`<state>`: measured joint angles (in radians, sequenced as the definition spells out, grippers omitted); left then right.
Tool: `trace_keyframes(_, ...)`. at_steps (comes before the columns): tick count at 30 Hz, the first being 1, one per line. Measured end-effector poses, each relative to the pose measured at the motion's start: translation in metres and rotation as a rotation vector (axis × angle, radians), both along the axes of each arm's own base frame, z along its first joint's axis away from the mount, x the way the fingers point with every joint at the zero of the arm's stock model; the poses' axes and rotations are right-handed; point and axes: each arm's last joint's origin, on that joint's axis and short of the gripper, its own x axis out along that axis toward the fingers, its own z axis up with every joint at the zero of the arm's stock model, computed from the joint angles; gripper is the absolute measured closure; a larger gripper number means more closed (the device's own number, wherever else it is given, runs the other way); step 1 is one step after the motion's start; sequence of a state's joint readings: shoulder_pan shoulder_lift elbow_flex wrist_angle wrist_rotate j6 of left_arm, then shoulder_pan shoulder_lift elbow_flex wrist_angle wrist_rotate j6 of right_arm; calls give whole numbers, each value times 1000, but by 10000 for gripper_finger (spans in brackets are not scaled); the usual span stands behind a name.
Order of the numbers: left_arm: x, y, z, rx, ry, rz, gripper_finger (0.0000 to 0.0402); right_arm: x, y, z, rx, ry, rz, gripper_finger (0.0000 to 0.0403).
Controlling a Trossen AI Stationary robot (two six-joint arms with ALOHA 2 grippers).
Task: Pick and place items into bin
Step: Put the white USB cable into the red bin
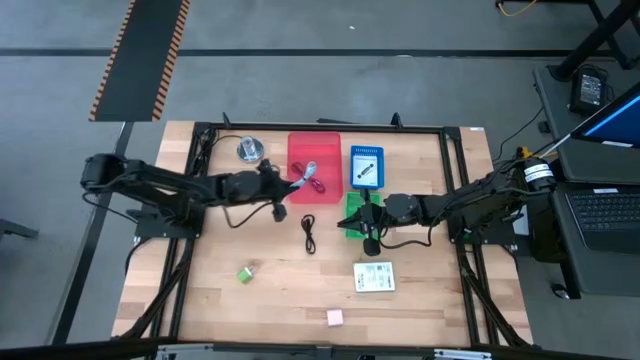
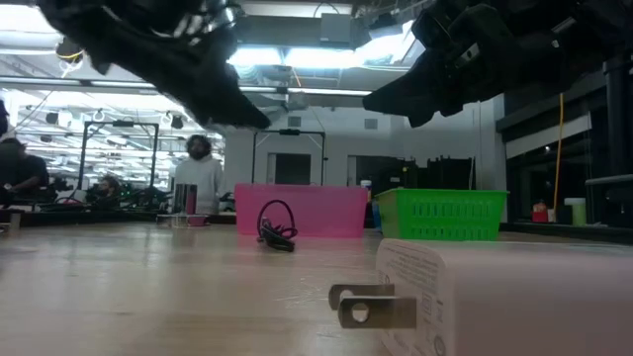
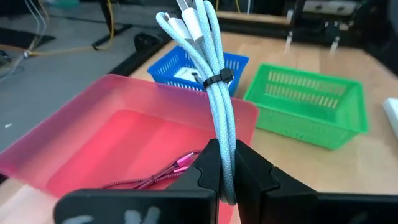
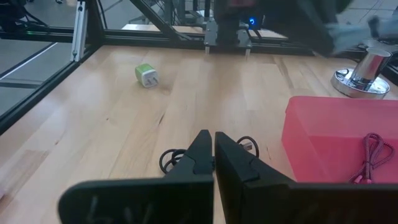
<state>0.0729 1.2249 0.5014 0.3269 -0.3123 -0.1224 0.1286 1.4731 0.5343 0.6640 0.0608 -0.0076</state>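
My left gripper [image 1: 291, 181] [image 3: 227, 180] is shut on a pale blue bundled cable [image 3: 211, 68] [image 1: 306, 171], which is bound by a black tie and hangs above the pink bin [image 1: 314, 165] [image 3: 124, 143]. A red cable [image 3: 158, 178] lies on the floor of that bin. My right gripper [image 4: 214, 149] [image 1: 358, 216] is shut on nothing and hovers over the green bin [image 1: 352, 220]. On the table lie a black cable [image 1: 309, 233] [image 4: 177, 157], a green block [image 1: 245, 273], a white packet [image 1: 374, 277] and a pink block [image 1: 334, 317]. My left gripper pinches the pale blue cable bundle between its two fingers near one end [image 3: 227, 163]. The fingers come from the table's left, slanting a little downward, and lie along the bundle. The rest of the bundle sticks out ahead of the fingertips, lifted clear above the pink bin.
A blue bin [image 1: 366, 167] with a white item in it stands at the far side, right of the pink bin. A round silver disc [image 1: 249, 150] [image 4: 364, 70] sits left of the pink bin. A dark frame [image 1: 200, 130] rims the table. People stand in the room beyond [image 2: 201, 173].
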Motion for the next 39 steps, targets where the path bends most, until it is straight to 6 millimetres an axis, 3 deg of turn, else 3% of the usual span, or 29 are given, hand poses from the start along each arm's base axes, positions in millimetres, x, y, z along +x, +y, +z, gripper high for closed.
trace_keyframes(8,30,29,-8,-37,185,66,385,0,0,0,0,2,0,402)
trace_keyframes(15,43,44,-16,-104,270,67,384,0,0,0,-1,5,0,402)
trace_keyframes(26,42,72,-21,-109,288,148,378,2,-1,-6,-6,29,-2,402)
trace_keyframes(39,42,74,-19,-103,261,184,332,7,-8,-13,1,12,-32,402)
